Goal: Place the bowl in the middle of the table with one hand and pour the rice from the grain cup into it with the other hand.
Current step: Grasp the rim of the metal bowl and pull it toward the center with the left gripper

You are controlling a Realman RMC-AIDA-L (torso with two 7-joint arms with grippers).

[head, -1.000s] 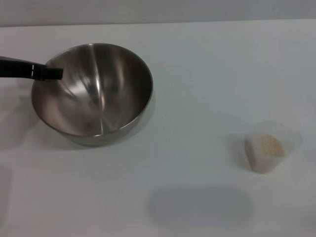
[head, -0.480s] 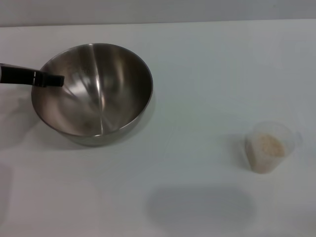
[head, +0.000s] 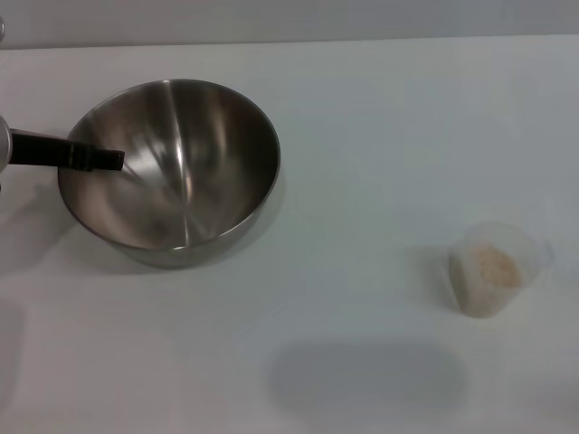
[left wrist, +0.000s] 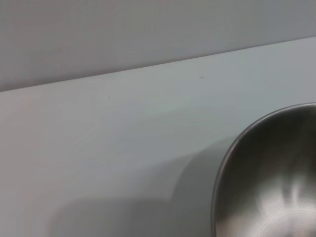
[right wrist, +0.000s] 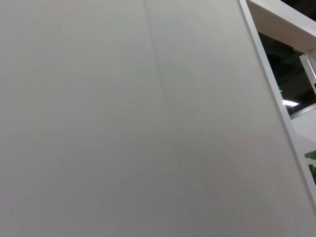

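The steel bowl [head: 172, 163] stands upright on the white table [head: 380, 127], left of the middle. It also shows in the left wrist view [left wrist: 269, 177]. My left gripper [head: 95, 159] comes in from the left edge as a black bar that reaches over the bowl's left rim, its tip inside the bowl. The grain cup [head: 498, 269] stands upright at the right front, with a pale heap of rice [head: 495, 266] in it. My right gripper is out of view; its wrist view shows mostly a plain pale surface.
A grey wall runs along the table's far edge [head: 289, 38]. A soft grey shadow [head: 366, 375] lies on the table near the front. A wide stretch of bare tabletop lies between the bowl and the cup.
My left gripper has shifted a little toward the front and further into the bowl. The bowl and the cup have not moved.
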